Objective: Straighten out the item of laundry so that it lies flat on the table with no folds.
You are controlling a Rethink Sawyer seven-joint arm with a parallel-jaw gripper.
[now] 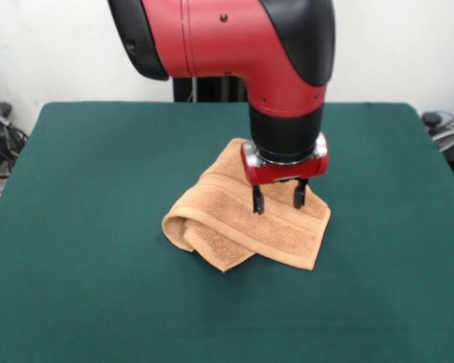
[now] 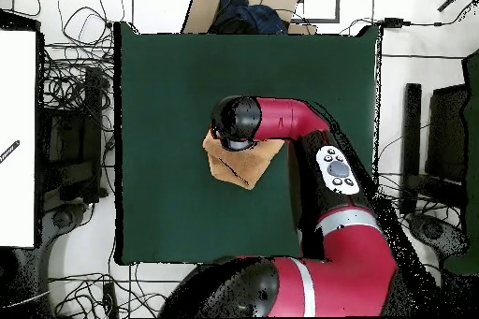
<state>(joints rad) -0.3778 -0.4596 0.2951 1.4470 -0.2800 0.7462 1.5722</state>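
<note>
Red-and-black Sawyer arm, glossy shell

The arm [image 1: 234, 38] wore smooth red casing with black end caps at its joints and small dark screw holes dotting the red. A black cylindrical wrist met a red collar edged in silver, from which the tool [image 1: 278, 198] carried two short black fingers [image 1: 257, 200], spread apart. From overhead, a white oval button panel [image 2: 337, 171] sat on a black link and a white band crossed near the base.

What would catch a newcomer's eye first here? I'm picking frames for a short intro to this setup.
The big red and black arm dominates, coming down from the top of the front view, its open gripper poised just above the towel. The peach-orange towel stands out near the middle of the dark green table; it is rumpled, with its front-left corner rolled over on itself.
</note>
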